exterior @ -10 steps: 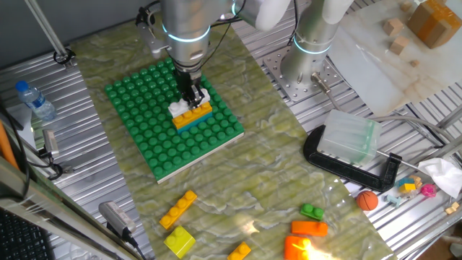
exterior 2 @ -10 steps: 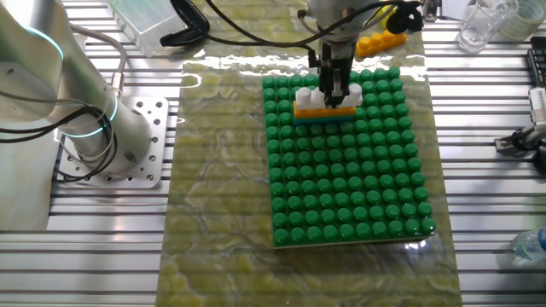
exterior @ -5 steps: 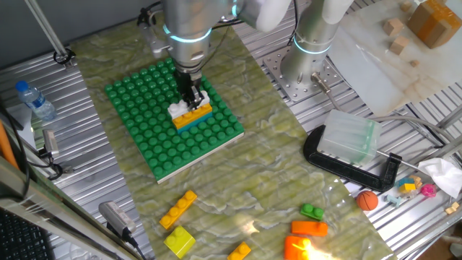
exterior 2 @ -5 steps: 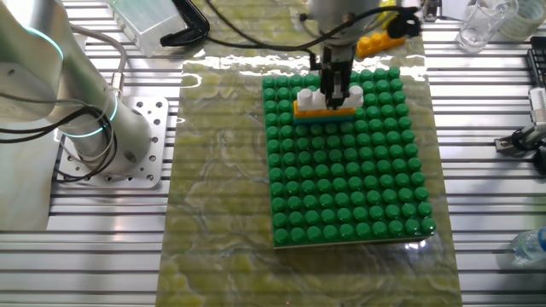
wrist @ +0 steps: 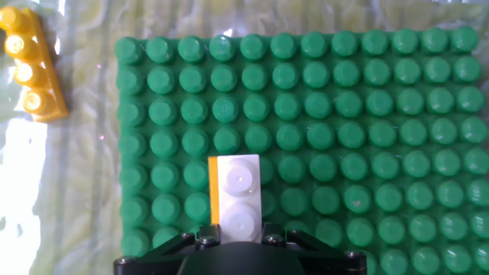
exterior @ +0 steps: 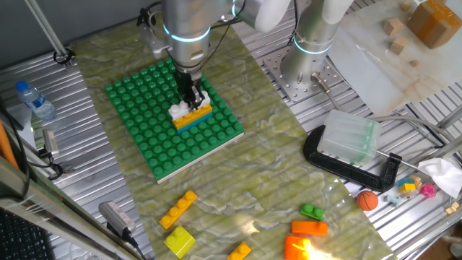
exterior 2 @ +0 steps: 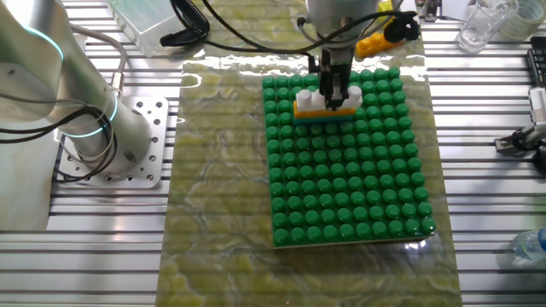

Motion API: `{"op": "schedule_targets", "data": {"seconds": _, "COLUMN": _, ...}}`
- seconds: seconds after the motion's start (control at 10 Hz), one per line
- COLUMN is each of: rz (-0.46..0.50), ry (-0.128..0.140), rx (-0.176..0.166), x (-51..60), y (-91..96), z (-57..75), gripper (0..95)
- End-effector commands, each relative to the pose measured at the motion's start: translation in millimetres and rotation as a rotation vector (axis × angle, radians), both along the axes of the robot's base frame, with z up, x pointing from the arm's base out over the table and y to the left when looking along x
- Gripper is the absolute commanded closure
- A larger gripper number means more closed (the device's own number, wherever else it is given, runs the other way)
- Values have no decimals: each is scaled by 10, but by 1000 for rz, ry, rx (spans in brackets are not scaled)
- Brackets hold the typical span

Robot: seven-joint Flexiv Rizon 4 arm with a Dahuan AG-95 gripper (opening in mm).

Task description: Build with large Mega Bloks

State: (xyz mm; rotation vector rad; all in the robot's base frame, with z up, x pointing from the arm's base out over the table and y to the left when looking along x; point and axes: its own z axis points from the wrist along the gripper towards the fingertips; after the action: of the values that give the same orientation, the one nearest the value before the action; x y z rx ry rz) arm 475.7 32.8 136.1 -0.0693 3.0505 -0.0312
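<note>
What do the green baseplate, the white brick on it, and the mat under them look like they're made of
The green baseplate looks like molded plastic: uniform color, rounded studs with soft highlights. The white brick also looks plastic, smooth and slightly glossy, with the same molded studs. The mat seems a thin vinyl or laminate sheet printed with green marbling; it glares under the lights, though the exact material is unclear.

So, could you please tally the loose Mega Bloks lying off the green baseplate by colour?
Yellow-orange bricks: 2
Yellow brick: 1
Green brick: 1
Orange bricks: 2, one partly lost in glare at the picture's edge
Total: 6
</note>
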Motion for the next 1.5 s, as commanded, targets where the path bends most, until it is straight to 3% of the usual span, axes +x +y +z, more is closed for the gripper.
{"op": "schedule_targets", "data": {"seconds": 0.1, "rz": -3, "ry": 21, "rx": 7, "x": -48, "y": 1, "z": 40, "gripper": 950}}
{"op": "schedule_targets", "data": {"seconds": 0.8, "rz": 2, "ry": 22, "rx": 19, "x": -1, "y": 54, "z": 3, "gripper": 950}}
{"op": "schedule_targets", "data": {"seconds": 1.5, "rz": -9, "ry": 61, "rx": 41, "x": 6, "y": 63, "z": -49, "gripper": 950}}
